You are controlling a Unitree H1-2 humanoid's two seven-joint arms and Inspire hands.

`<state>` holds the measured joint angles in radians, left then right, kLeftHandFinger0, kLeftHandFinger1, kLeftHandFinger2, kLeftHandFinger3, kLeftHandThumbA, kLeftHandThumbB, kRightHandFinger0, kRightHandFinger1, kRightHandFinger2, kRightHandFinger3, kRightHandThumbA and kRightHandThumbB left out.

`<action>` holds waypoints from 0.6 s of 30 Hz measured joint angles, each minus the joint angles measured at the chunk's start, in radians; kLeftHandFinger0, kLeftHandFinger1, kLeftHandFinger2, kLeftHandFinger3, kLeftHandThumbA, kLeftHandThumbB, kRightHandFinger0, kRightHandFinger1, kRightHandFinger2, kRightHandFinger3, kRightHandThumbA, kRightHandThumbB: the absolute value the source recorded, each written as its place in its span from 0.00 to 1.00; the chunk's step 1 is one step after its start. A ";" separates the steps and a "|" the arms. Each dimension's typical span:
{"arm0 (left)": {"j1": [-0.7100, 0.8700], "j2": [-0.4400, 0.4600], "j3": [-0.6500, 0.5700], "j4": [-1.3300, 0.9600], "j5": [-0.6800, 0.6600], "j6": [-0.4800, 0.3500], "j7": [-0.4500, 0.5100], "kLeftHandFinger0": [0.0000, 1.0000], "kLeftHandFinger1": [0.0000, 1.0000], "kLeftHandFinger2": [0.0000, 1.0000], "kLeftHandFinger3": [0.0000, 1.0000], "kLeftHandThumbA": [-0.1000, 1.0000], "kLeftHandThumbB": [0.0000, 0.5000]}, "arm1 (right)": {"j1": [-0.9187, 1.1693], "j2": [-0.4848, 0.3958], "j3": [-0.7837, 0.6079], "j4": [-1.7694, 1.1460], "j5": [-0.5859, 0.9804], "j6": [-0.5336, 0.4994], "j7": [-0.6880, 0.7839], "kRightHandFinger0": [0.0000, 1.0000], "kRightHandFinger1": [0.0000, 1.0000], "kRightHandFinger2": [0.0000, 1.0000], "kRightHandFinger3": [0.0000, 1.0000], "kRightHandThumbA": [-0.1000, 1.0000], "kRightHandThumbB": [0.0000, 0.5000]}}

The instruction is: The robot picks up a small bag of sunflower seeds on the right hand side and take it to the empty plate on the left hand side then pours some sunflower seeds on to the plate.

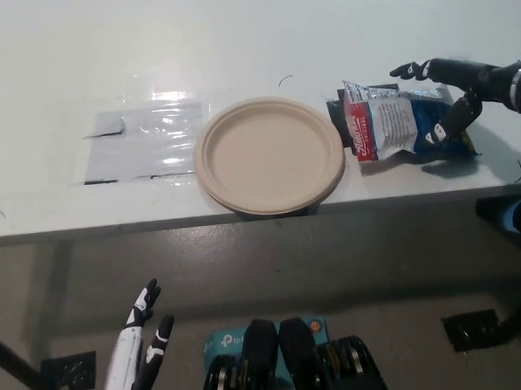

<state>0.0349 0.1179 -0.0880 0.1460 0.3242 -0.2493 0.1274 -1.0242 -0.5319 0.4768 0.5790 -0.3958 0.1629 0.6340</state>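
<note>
Head view:
Bag: your red, white and blue foil seed bag (pixel 403 122) lies flat on the white table (pixel 235 39), just right of the plate.
Plate: the round beige paper plate (pixel 269 154) overhangs the table's front edge.
Right hand: the black hand (pixel 443 94) has fingers spread around the bag's right end, not clamped.
Left hand: the white hand (pixel 134 368) is held in front of the table, near table-top height, fingers apart.

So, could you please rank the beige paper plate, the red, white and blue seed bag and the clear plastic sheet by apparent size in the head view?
1. Round beige paper plate, largest.
2. Clear plastic sheet, slightly smaller, though glare blurs its edges.
3. Red, white and blue seed bag, smallest, partly hidden by the black right hand.
</note>
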 measured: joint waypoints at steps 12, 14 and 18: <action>0.000 0.003 -0.001 -0.003 -0.002 0.000 -0.002 1.00 1.00 1.00 1.00 1.00 0.58 | -0.045 0.007 0.024 0.035 -0.074 -0.001 -0.014 1.00 1.00 1.00 1.00 0.80 1.00; 0.000 0.003 -0.001 -0.003 -0.003 0.000 -0.003 1.00 1.00 1.00 1.00 1.00 0.58 | -0.046 0.016 0.024 0.045 -0.086 0.000 -0.021 1.00 1.00 1.00 1.00 0.80 1.00; 0.000 0.003 -0.001 -0.003 -0.004 0.000 -0.004 1.00 1.00 1.00 1.00 1.00 0.58 | -0.053 0.027 0.019 0.055 -0.095 0.003 -0.022 1.00 1.00 1.00 1.00 0.81 1.00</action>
<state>0.0350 0.1212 -0.0894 0.1427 0.3198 -0.2494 0.1233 -1.0776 -0.5046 0.4960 0.6344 -0.4908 0.1660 0.6121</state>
